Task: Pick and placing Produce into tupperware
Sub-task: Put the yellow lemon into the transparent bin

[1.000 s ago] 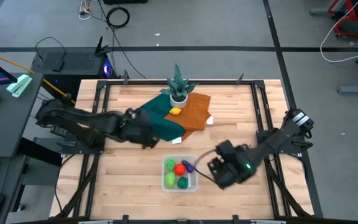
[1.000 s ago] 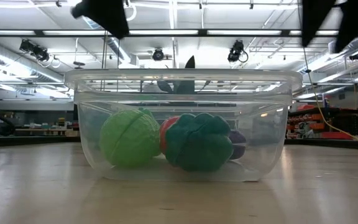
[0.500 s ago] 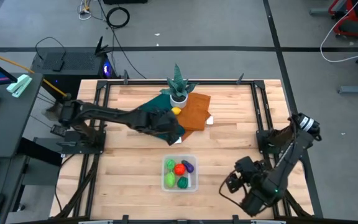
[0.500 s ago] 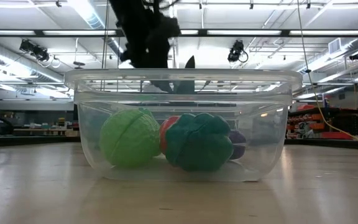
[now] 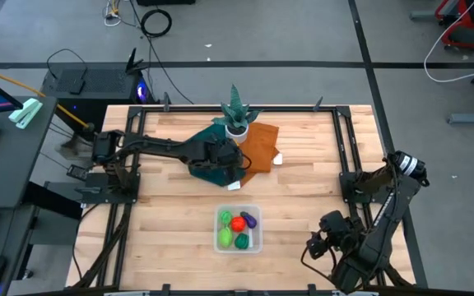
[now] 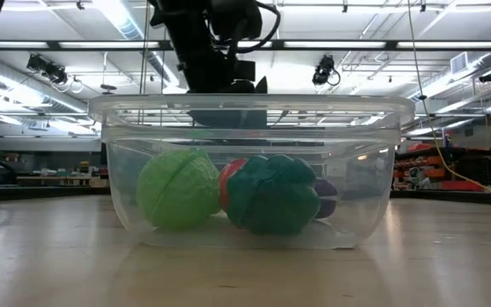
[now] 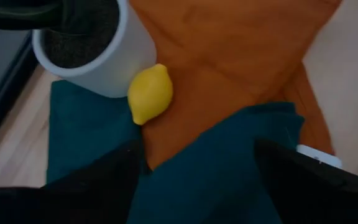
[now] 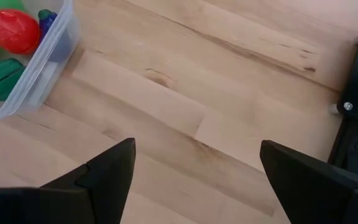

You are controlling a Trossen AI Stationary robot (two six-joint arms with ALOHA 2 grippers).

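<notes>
The left tool (image 5: 230, 156) has advanced over the yellow lemon (image 7: 150, 94), jaws spread wider, ungrasping; lemon's long axis lies diagonally beside the white pot (image 7: 104, 56).

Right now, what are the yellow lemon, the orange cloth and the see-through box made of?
The lemon looks like smooth matte plastic or rubber: an even yellow skin with no sheen, so probably a toy. The orange cloth looks like soft fabric, since it creases and folds. The see-through box looks like clear, glossy plastic: you can see the toy vegetables through its walls, and its rim catches light.
</notes>
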